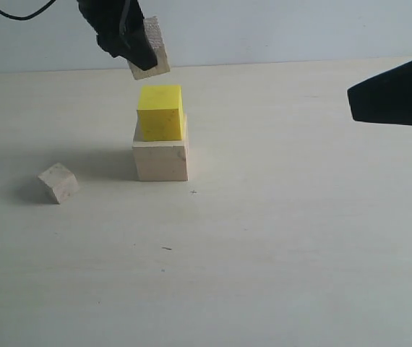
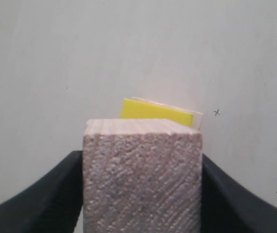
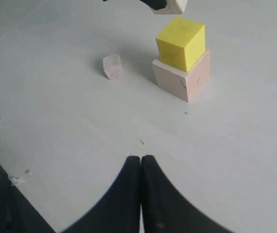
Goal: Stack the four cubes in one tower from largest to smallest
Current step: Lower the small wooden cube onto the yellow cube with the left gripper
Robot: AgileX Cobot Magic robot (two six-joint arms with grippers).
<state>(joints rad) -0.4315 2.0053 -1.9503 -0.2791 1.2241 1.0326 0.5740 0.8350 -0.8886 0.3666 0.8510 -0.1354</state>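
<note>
left jaws clamped on medium wood cube (image 1: 157,63), held tilted in air just above yellow cube (image 1: 160,112), not touching. yellow cube sits off-centre on large wood cube (image 1: 161,160). small wood cube (image 1: 58,182) lies alone on bench (image 1: 300,246), left of stack, apart. right jaws pressed together, empty, well off to right.

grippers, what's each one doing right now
Left gripper: shut on the medium wood cube, above the yellow cube.
Right gripper: shut, holding nothing.
</note>
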